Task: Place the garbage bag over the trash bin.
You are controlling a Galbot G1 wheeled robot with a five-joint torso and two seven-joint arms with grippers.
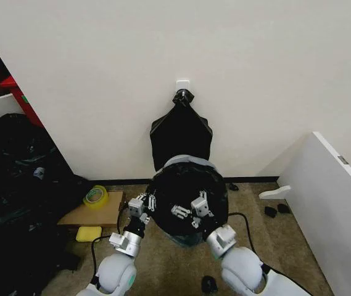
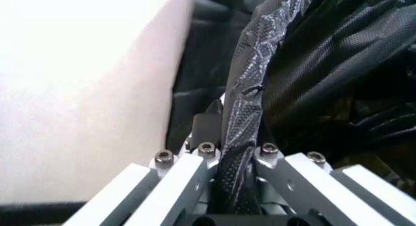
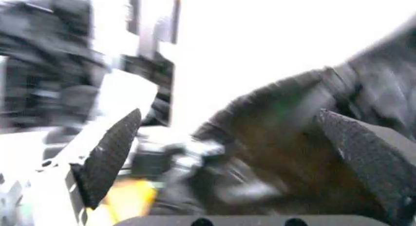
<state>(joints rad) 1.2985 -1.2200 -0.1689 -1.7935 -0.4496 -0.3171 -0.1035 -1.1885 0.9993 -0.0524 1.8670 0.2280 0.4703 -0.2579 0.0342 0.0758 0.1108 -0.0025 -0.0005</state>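
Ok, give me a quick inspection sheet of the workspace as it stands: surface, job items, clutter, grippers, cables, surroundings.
Surface: brownish floor, no table in use.
Job's things: black garbage bag draped over the trash bin, whose pale rim peeks out at the back.
Clutter: yellow tape roll on a flat cardboard piece, yellow sponge, small dark bits on the floor.
Grippers: left gripper at the bag's left edge, shut on a bag fold; right gripper over the bag's front, open.
Cables: black cable looping along the right arm, right of the bin.
Surroundings: white wall, another black bag hung on a wall hook, white board on the right, dark bags on the left.
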